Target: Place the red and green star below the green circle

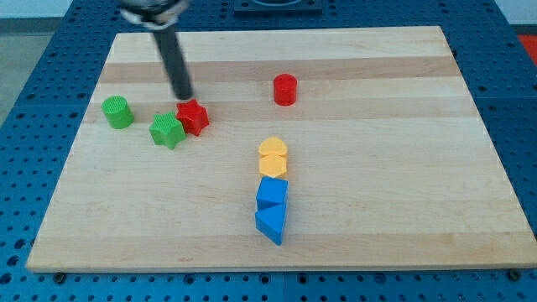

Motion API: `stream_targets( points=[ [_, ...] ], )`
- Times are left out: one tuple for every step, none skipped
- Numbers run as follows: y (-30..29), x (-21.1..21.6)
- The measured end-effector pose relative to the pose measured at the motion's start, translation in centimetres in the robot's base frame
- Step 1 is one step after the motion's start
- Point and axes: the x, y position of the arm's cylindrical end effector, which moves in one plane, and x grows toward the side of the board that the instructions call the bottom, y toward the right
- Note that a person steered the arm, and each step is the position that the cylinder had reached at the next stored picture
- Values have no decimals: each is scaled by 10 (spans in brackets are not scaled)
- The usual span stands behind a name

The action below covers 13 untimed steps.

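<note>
Tabletop: a pale wooden tabletop (pixel 377 75) lying on a blue perforated base (pixel 33 92).
My tip: my tip (pixel 183 96) sits at the lower end of the dark rod, which comes down from the view's top left. It stands just above the red star, close to its upper edge; whether it touches cannot be told.
Hand: the arm carries no hand, only the rod, so nothing opens, closes or grips.
Red star: the red star (pixel 194 117) lies in the left half of the tabletop, touching the green star on its left side.
Green star: the green star (pixel 167 130) sits just left of and slightly below the red star.
Green circle: the green circle (pixel 117 111) stands left of both stars, near the green star but apart from it.
Red cylinder: a red cylinder (pixel 285 89) stands alone, well to the right of the red star.
Middle column: two yellow blocks (pixel 273 157), a blue block (pixel 272 193) and a blue triangular block (pixel 270 223) run top to bottom, touching, well apart from the stars.
In the way: below the green circle the wood is bare.
</note>
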Motion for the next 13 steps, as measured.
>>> stream_targets(
  points=[
    [48, 13],
    [58, 48],
    [31, 55],
    [-9, 52],
    [-22, 52],
    [-26, 53],
    [-46, 58],
    [-62, 64],
    [-76, 68],
    [-68, 71],
    [-50, 100],
    [-66, 104],
    [-88, 104]
  ],
)
